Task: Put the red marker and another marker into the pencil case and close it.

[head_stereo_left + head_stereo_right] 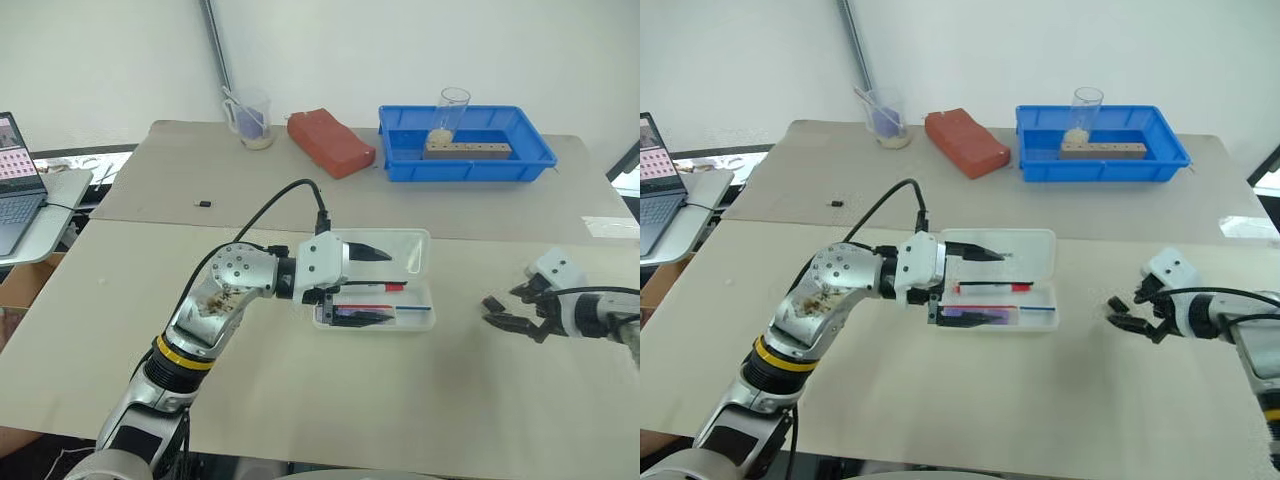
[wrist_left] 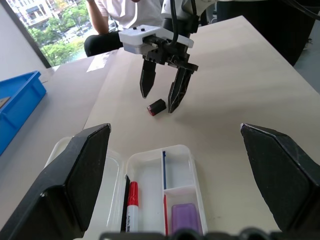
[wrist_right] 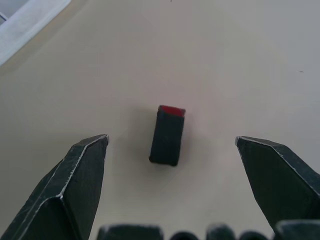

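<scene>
Red marker point(image 2: 132, 205) and purple highlighter point(image 2: 184, 218) are seen lying inside the open pencil case point(image 1: 420, 300) (lid folded back). Both grippers, left point(image 1: 360, 285) and right point(image 1: 508, 312), are spread wide and nothing is gripped; a small black block point(image 3: 167, 134) is framed by the right one.

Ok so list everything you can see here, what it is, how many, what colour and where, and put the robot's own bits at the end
Pencil case: one, translucent white, open, mid table.
Red marker: one, white with red cap, inside the case.
Purple marker: one, lavender, inside the case's small compartment.
Small block: one, black with a red end, on the table right of the case.
Blue tray: one, far right of the table, holding a clear glass and a wooden block.
Red-brown pouch: one, far side, left of the tray.
Clear cup: one, far side, left of the pouch.
Laptop: one, side table at left.
Person: one, seated beyond the table.
Left gripper: fingers open over the case.
Right gripper: fingers open around the small block.
</scene>
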Robot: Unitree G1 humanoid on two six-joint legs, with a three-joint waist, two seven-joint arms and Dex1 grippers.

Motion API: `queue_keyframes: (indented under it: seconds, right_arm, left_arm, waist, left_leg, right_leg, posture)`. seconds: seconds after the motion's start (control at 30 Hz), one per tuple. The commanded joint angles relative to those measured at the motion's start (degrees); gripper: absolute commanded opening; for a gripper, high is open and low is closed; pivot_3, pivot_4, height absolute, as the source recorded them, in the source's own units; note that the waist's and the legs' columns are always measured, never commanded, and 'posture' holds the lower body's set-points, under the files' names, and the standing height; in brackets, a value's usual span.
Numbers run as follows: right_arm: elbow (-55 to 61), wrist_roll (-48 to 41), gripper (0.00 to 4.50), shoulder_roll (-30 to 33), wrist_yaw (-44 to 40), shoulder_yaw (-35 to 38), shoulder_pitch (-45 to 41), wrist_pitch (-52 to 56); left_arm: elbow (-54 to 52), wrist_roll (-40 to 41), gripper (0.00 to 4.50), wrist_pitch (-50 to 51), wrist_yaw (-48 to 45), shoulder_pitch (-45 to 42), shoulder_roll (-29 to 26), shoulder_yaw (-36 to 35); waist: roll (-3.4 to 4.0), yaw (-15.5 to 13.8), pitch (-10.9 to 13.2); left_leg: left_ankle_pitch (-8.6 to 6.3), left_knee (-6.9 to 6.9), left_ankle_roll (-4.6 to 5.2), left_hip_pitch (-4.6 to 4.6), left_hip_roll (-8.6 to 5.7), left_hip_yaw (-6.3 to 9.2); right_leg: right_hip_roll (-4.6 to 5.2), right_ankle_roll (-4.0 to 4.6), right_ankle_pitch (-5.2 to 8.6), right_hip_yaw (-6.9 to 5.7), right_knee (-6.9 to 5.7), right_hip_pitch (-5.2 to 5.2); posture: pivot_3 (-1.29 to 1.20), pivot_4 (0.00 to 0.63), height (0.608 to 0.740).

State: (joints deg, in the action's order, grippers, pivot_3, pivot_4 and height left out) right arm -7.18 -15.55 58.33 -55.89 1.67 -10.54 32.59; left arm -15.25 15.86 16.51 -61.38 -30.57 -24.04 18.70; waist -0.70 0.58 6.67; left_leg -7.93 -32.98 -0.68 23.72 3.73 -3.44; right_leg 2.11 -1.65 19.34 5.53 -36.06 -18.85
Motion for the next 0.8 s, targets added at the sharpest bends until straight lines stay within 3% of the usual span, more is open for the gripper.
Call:
queue_keyframes:
  seconds: [0.03,0.1,0.2,0.53,0.8]
  right_arm:
    - [-3.97,2.32,4.50,-0.84,0.02,-0.98,-3.19,-1.00]
    - [-5.98,3.21,4.50,-1.63,0.43,-1.39,-4.42,-1.20]
    - [-6.81,3.33,3.73,-1.81,-0.39,-1.33,-4.89,-1.01]
    - [-0.37,2.05,0.36,-0.84,-4.39,-0.20,-2.21,-2.11]
    - [15.91,0.70,0.27,-2.45,-9.98,-4.23,-5.67,-6.32]
  left_arm:
    - [-3.12,1.02,4.42,0.13,0.98,0.09,-0.35,-1.33]
    - [-3.45,1.04,4.42,0.34,1.31,0.23,-0.59,-1.40]
    - [-3.54,0.84,4.50,0.08,1.63,0.81,-0.91,-1.47]
    - [-3.35,1.03,4.50,-0.08,1.50,0.66,-1.30,-1.45]
    - [-3.11,1.70,4.50,0.67,-1.56,1.37,-4.70,-1.80]
  waist:
    - [0.01,0.13,0.00]
    - [0.00,0.16,0.00]
    - [-0.01,0.18,0.01]
    - [0.00,0.16,0.00]
    - [0.21,0.66,0.09]
  left_leg:
    - [0.00,-0.02,0.00,0.00,0.00,0.00]
    - [0.00,-0.08,0.00,-0.08,0.01,0.00]
    - [-0.01,-0.07,-0.01,-0.36,0.01,0.00]
    - [-0.03,-0.05,0.02,-0.44,0.02,0.00]
    - [-0.04,0.02,0.02,-0.44,0.05,0.00]
  right_leg:
    - [0.00,-0.01,-0.01,0.00,0.00,0.03]
    - [0.00,-0.03,-0.02,0.00,0.01,0.13]
    - [0.01,-0.03,-0.02,0.00,0.04,0.42]
    - [0.02,-0.04,-0.01,-0.03,0.09,0.52]
    - [-0.02,-0.15,0.06,-0.01,0.07,0.45]
  posture:
    - [0.00,0.150,0.740]
    - [0.00,0.150,0.740]
    - [0.00,0.150,0.740]
    - [0.00,0.150,0.740]
    - [0.00,0.150,0.740]
